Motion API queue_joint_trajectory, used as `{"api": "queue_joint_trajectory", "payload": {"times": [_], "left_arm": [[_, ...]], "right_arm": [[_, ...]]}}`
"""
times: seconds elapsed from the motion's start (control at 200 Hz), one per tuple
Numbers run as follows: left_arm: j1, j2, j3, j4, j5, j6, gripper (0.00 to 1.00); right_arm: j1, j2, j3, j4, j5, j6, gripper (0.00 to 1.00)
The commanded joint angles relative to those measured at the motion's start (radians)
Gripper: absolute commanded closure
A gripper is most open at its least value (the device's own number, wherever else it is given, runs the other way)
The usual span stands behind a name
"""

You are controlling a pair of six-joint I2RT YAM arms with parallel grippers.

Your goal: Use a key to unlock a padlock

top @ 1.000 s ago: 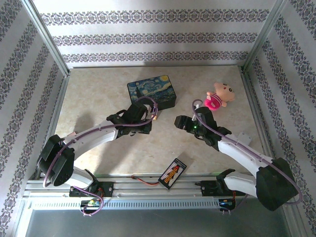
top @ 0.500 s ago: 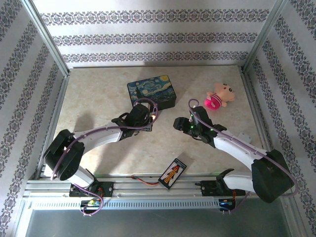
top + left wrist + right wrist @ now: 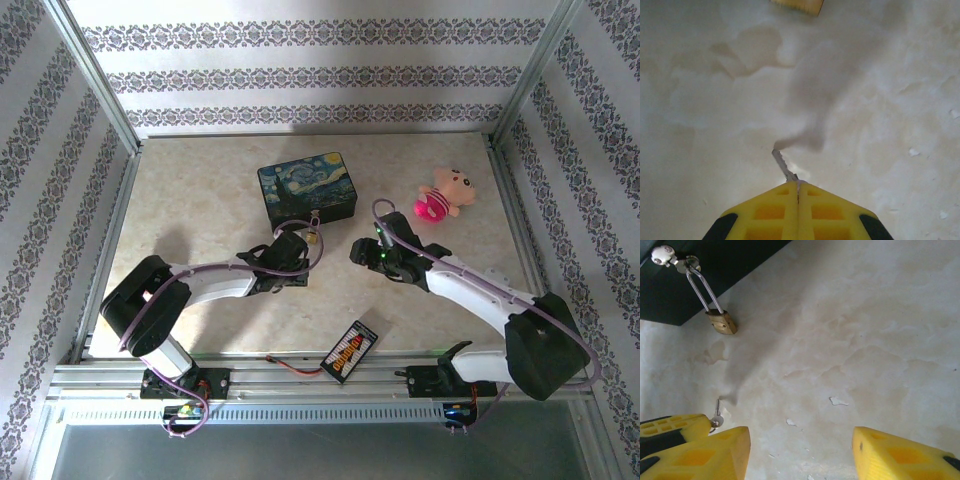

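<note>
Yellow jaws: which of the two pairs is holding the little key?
The left arm's jaws: they are shut on the key, its toothed blade sticking out ahead. The right arm's jaws stand open and empty.

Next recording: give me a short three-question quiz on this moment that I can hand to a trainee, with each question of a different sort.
1. True or false: the left end effector is shut on the key.
2. Multiple choice: the padlock has its shackle hooked to A) the dark box, B) the pink plush toy, C) the black strip.
3. Fill in: the right end effector holds nothing and its jaws stand ____.

Key: 1 true; 2 A; 3 open.
</note>
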Motion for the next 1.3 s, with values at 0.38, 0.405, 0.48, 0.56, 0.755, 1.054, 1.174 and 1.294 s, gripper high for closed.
{"api": "queue_joint_trajectory", "payload": {"times": [0.38, 0.405, 0.48, 0.56, 0.755, 1.054, 1.174, 1.294], "left_arm": [[-0.047, 0.067, 0.078, -0.082, 0.12, 0.093, 0.79], [-0.047, 0.067, 0.077, -0.081, 0.125, 0.091, 0.77], [-0.047, 0.056, 0.069, -0.08, 0.127, 0.084, 0.7], [-0.047, 0.03, 0.061, -0.086, 0.112, 0.075, 0.65], [-0.027, -0.142, 0.023, -0.144, -0.019, 0.013, 0.58], [0.166, -0.347, -0.068, -0.229, -0.086, -0.112, 0.33], [0.201, -0.361, -0.066, -0.267, -0.105, -0.11, 0.08], [0.241, -0.389, -0.097, -0.271, -0.11, -0.143, 0.01]], "right_arm": [[0.041, 0.039, 0.039, -0.064, 0.072, -0.044, 0.46], [0.043, 0.038, 0.039, -0.067, 0.076, -0.047, 0.46], [0.054, 0.039, 0.045, -0.081, 0.094, -0.058, 0.47], [0.074, 0.042, 0.057, -0.097, 0.118, -0.076, 0.48], [0.138, 0.063, 0.101, -0.125, 0.17, -0.155, 0.5], [0.305, 0.241, 0.294, -0.229, 0.26, -0.349, 0.61], [0.377, 0.361, 0.401, -0.287, 0.293, -0.425, 0.64], [0.41, 0.458, 0.472, -0.323, 0.299, -0.452, 0.68]]}}
